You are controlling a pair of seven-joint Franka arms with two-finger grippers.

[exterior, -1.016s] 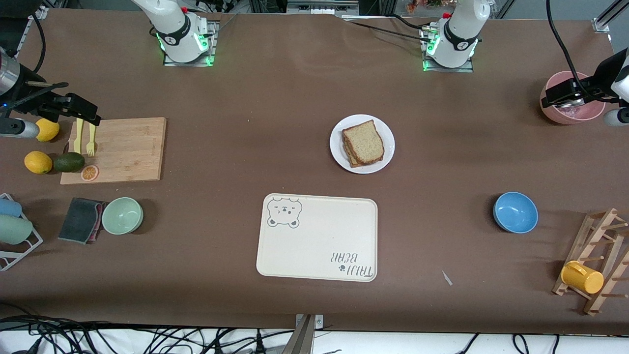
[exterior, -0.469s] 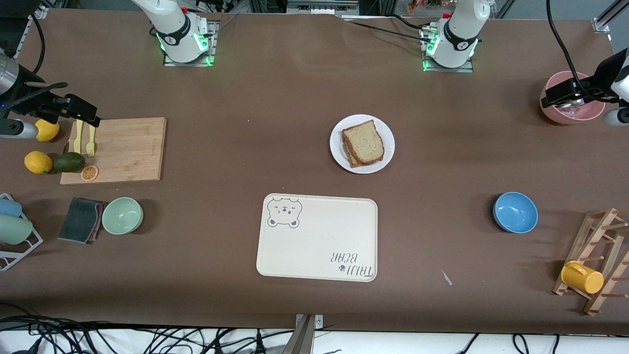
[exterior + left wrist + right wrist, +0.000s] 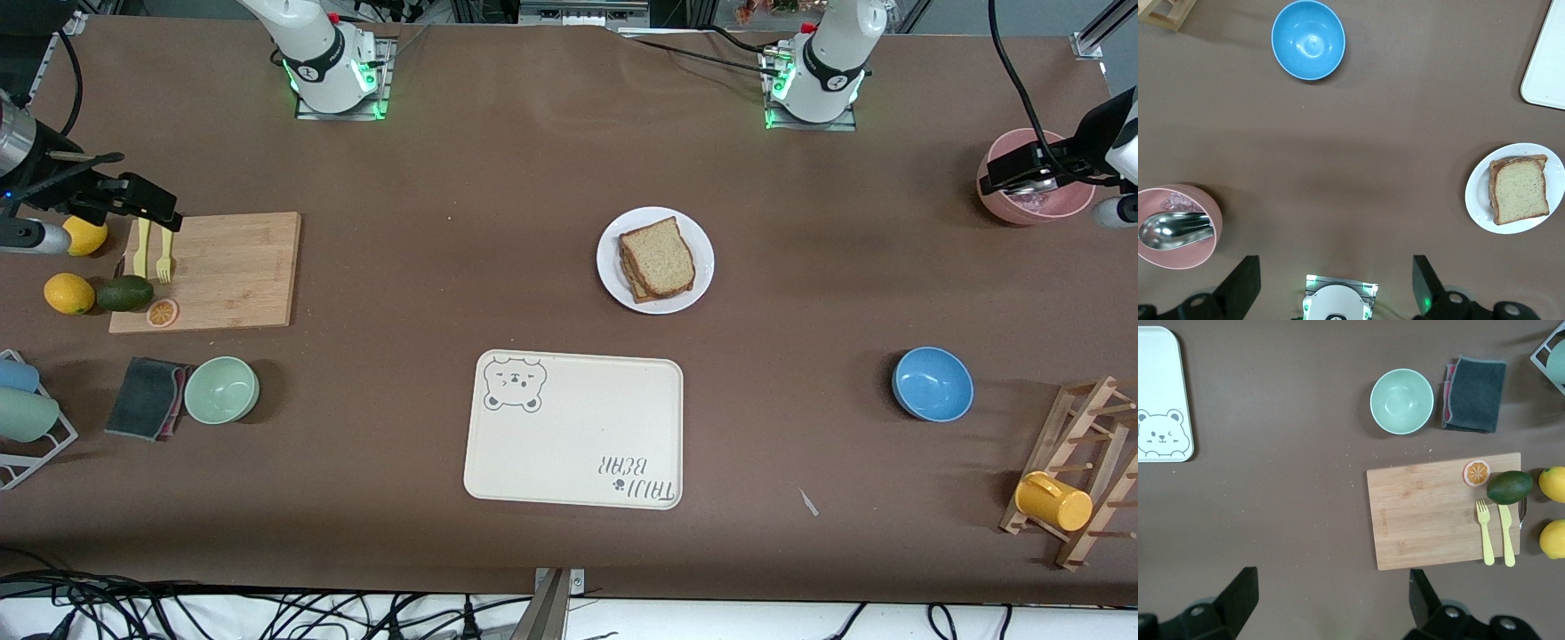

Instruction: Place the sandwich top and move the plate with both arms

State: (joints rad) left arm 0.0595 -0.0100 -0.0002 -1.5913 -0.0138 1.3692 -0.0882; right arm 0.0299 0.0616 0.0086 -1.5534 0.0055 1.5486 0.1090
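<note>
The brown worktop (image 3: 498, 178) is seen whole in the front view, with both arms drawn back to its two ends. The cream tray (image 3: 573, 429) with the bear drawing lies nearest the front camera, in the middle. The cutting board (image 3: 213, 271) is set toward the right arm's end, with a yellow fork, a yellow knife and an avocado (image 3: 124, 292) at its edge.

The plate (image 3: 655, 260) stands farther from the front camera than the tray, well apart from it. The sandwich top (image 3: 658, 256) is already laid on the stack of bread on that plate, so the first step is judged done. The moving of the plate is not yet begun. For that step both hands would have to be brought in to the plate's rim from either end, and the tray is judged a likely place for it.

The left hand (image 3: 1336, 283) hangs over the pink bowl (image 3: 1034, 187), and its fingers (image 3: 1426, 281) are spread wide with nothing between them. The right hand (image 3: 1329, 600) hangs over the cutting board's end by the lemons, likewise spread and empty. The blue bowl (image 3: 932, 383) is left untouched.

What lies under the top slice is hidden. Both arms are cut off by the front view's edges.
</note>
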